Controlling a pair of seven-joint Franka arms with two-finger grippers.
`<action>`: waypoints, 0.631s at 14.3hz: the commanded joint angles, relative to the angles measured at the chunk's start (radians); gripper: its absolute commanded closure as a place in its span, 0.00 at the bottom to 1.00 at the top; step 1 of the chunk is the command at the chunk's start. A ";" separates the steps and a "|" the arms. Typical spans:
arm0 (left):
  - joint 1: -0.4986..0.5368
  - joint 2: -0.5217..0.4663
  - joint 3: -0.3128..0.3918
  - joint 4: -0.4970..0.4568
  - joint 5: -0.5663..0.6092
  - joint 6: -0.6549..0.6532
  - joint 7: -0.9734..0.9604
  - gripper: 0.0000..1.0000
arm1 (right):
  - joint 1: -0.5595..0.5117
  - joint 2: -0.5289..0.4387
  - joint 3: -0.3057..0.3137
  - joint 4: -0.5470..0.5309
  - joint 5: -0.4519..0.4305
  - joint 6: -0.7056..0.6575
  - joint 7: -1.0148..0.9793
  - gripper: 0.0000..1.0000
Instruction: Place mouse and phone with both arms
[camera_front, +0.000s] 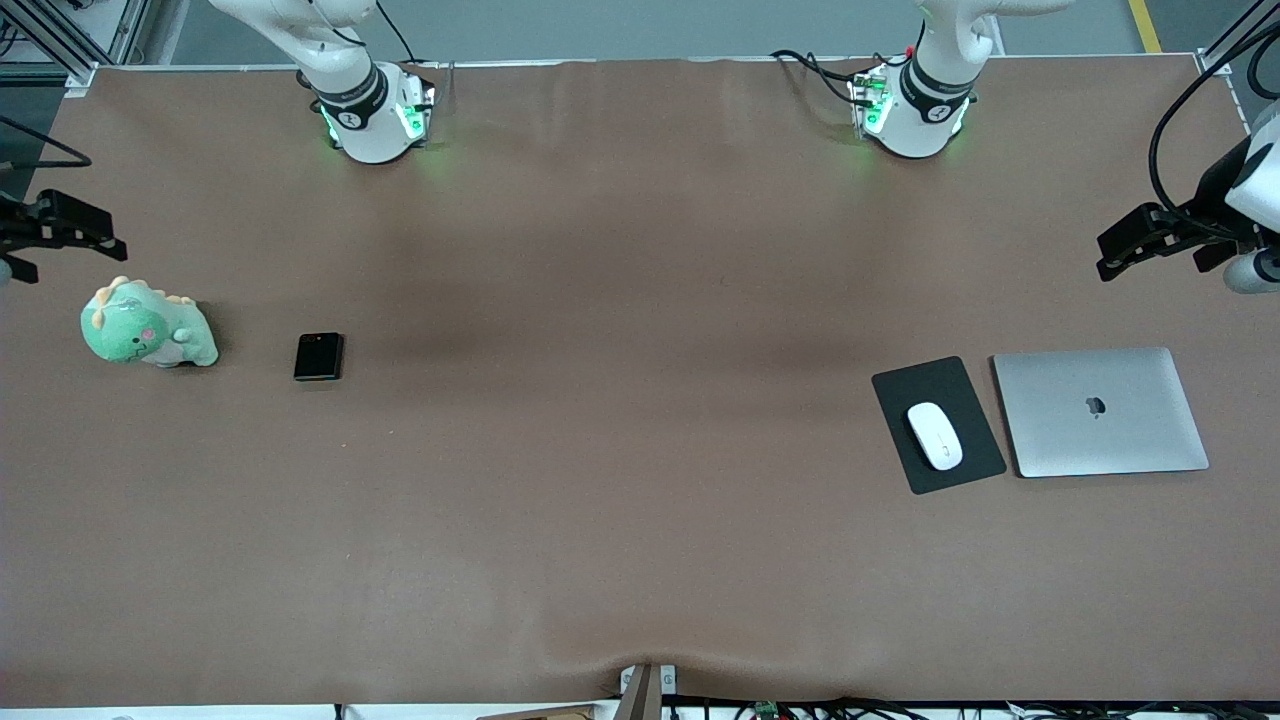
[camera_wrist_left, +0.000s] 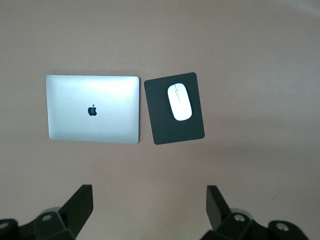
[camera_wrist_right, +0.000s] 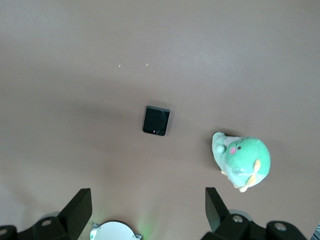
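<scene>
The white mouse (camera_front: 934, 435) is seen lying on the black mouse pad (camera_front: 970, 385) beside the closed laptop (camera_front: 1100, 412); the folded black phone (camera_front: 319, 356) is seen flat near the dinosaur plush (camera_front: 146, 327). Both the left gripper (camera_wrist_left: 150, 210) and right gripper (camera_wrist_right: 148, 210) are held high at the table's ends, fingers wide apart, nothing gripped. The layout fits either objects awaiting pickup or already placed; the brown mat (camera_front: 620, 480) is seen mostly bare.

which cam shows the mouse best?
Left wrist view: the white mouse lies whole and large on the black mouse pad, straight below. Front view shows it smaller, beside the laptop. Right wrist view doesn't show it.
</scene>
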 joint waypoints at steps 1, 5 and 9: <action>0.002 0.000 -0.005 0.023 -0.012 -0.033 0.003 0.00 | 0.001 -0.107 0.012 -0.150 -0.001 0.061 0.008 0.00; 0.002 -0.001 -0.005 0.023 -0.021 -0.038 0.003 0.00 | 0.017 -0.119 0.013 -0.164 -0.001 0.062 0.013 0.00; 0.002 -0.003 -0.008 0.023 -0.021 -0.050 0.006 0.00 | 0.040 -0.121 0.013 -0.164 -0.001 0.071 0.014 0.00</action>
